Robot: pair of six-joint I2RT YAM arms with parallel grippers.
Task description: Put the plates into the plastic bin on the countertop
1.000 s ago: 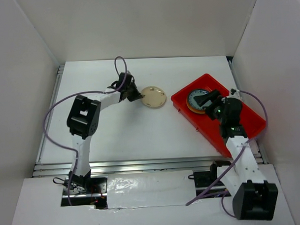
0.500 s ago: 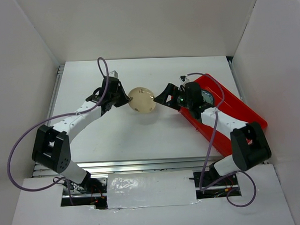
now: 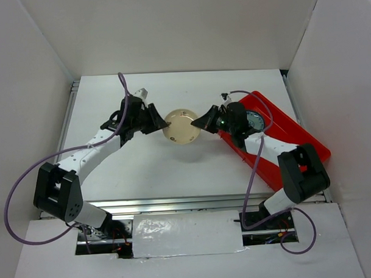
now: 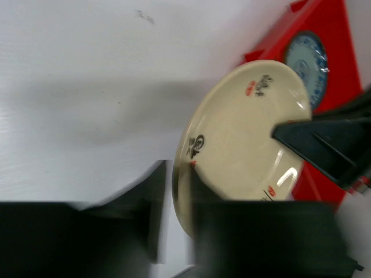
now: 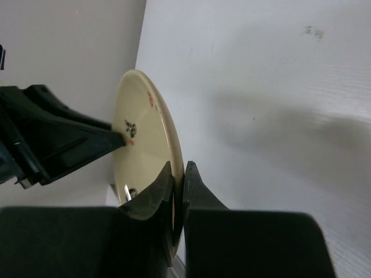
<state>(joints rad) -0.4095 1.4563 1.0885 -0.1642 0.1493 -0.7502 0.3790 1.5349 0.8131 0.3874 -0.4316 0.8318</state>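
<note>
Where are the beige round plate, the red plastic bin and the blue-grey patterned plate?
beige round plate [image 3: 182,128], top view, its centre.
red plastic bin [image 3: 293,130], top view, bare floor.
blue-grey patterned plate [image 3: 257,120], top view, exposed face.

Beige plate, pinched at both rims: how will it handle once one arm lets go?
Probably stiff: the beige plate shows no bend though the left fingers and right fingers pinch only opposite rim edges. Likely slippery: glare on its glazed face, only a thin rim gripped. With one grip, its weight hangs off-centre, so it may pivot.
</note>
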